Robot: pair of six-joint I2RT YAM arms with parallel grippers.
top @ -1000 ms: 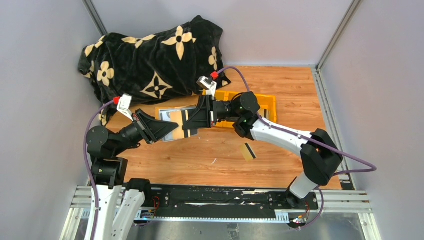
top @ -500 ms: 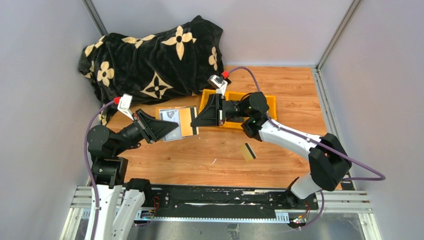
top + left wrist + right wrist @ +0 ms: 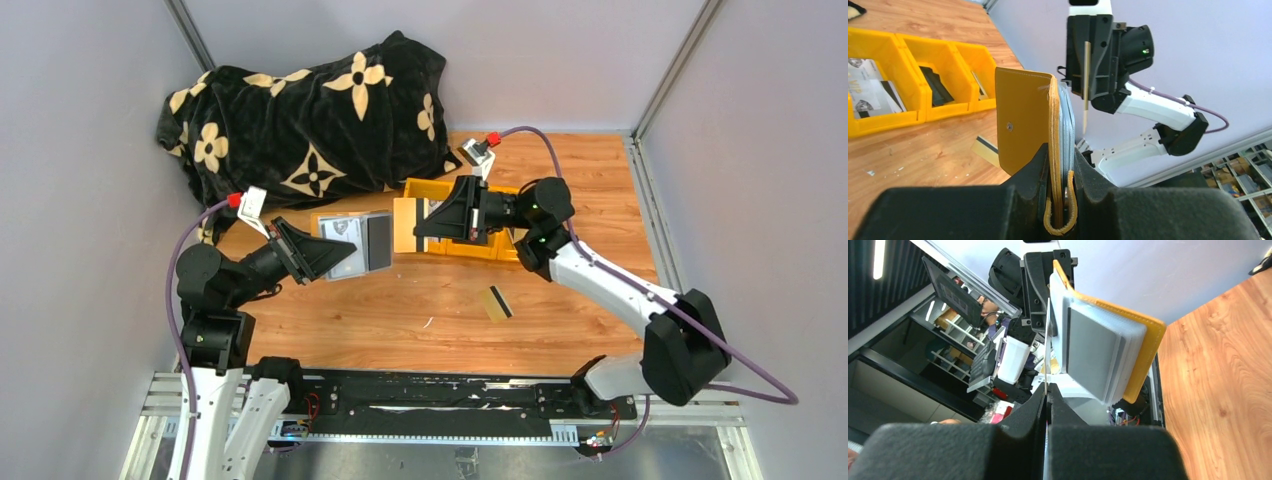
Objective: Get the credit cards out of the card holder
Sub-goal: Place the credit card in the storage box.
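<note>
My left gripper [image 3: 330, 255] is shut on the mustard-tan card holder [image 3: 365, 245] and holds it open above the table, its grey pockets facing up. In the left wrist view my gripper [image 3: 1060, 172] pinches the holder's folded spine [image 3: 1023, 125]. My right gripper [image 3: 428, 222] is shut on a tan-gold credit card [image 3: 405, 225] with a black stripe, just right of the holder and free of it. The right wrist view shows that card edge-on [image 3: 1047, 340] between my shut jaws [image 3: 1047, 396], with the holder [image 3: 1108, 355] beyond it. Another tan card [image 3: 497, 303] lies on the table.
A yellow three-compartment bin [image 3: 535, 205] stands behind the right gripper; the left wrist view shows it [image 3: 908, 117] holding pale cards, a black item and another card. A black flowered blanket [image 3: 300, 110] fills the back left corner. Grey walls close in on both sides.
My right gripper has pulled the tan-gold card to the right, out of the card holder, and the right arm has swung back right. The left gripper has kept the holder still.
</note>
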